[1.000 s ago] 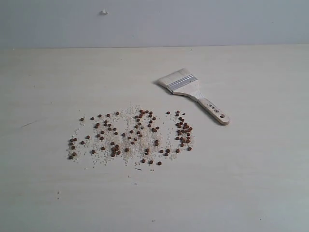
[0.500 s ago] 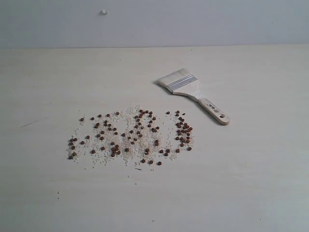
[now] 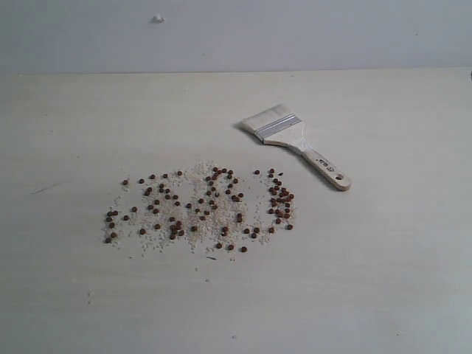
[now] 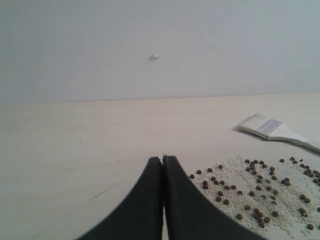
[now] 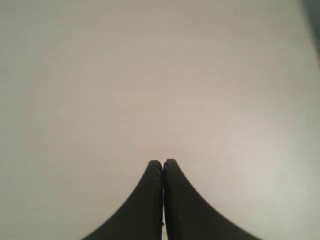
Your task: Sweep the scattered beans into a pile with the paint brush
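**Exterior view.** I see the worktop from above and in front. The beans lie scattered in a wide, loose band across its middle, mixed with white grains. A denser cluster sits at the band's 3 o'clock end, and nothing is gathered into one heap. The paint brush lies flat at about 1 o'clock from the scatter, near it but apart. Its bristles point to 10 o'clock and its handle, with the hole at its end, to 4 o'clock. Behind the worktop stands a pale wall bearing one small white speck.

**Left wrist view.** Only here do I see the left tool. Its two dark jaws are pressed together with nothing between them, above bare worktop beside the scatter. This view also takes in part of the beans, the bristle end and ferrule of the brush, and the speck on the wall.

**Right wrist view.** Only here do I see the right tool. It is likewise closed and empty, its jaws meeting at the tips. Beyond it there is only a plain, blurred pale surface, and I cannot tell from this view where it stands relative to the beans or the brush.
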Robot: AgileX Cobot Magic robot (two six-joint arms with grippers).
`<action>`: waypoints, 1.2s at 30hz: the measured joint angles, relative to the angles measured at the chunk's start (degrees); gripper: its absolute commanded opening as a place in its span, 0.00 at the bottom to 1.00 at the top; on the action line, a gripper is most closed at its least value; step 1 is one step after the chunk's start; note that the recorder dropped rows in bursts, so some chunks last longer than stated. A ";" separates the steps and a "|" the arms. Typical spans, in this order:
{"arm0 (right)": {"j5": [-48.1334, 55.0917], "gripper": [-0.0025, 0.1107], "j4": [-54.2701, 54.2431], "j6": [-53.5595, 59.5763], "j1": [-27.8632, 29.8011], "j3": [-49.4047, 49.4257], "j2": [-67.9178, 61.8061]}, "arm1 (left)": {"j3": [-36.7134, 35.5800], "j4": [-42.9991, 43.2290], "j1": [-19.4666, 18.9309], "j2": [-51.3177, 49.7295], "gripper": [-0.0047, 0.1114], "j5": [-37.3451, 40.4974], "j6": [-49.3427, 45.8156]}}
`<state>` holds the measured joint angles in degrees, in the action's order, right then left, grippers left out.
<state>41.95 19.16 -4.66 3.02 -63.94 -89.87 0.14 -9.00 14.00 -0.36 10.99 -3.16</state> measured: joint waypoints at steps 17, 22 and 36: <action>25.03 0.48 -19.70 19.59 -21.82 -40.71 -39.84 | 0.00 0.00 0.00 0.00 0.05 0.00 0.00; 22.72 0.48 -22.96 21.96 -21.82 -40.95 -41.99 | 0.00 0.00 0.00 0.00 0.05 0.00 0.00; 17.19 0.48 -23.01 22.43 -21.93 -40.95 -45.06 | 0.00 0.00 0.00 0.00 0.05 0.00 0.00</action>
<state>59.13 -3.84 17.77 -18.91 -104.89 -134.93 0.14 -9.00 14.00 -0.36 10.99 -3.16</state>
